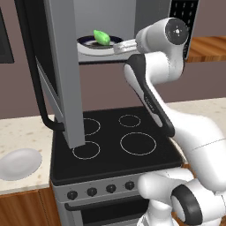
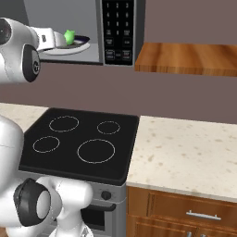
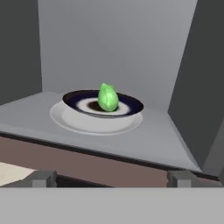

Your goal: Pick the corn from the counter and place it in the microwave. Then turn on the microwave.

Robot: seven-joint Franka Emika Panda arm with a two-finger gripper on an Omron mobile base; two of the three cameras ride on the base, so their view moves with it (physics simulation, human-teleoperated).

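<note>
Corn [image 3: 107, 97] is seen resting on the plate [image 3: 83, 120] inside the microwave [image 1: 66, 66], pincer [image 3: 111, 178] released just outside its mouth; plate is clear of the door's swing.

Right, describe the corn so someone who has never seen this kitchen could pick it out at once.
Look above the black stovetop to the grey microwave, whose door hangs open. Inside, on the turntable, sits a dark-rimmed plate, and the corn lies on it. It is the only bright green thing there, a small cob in husk, unlike the empty white plate down on the counter.
</note>
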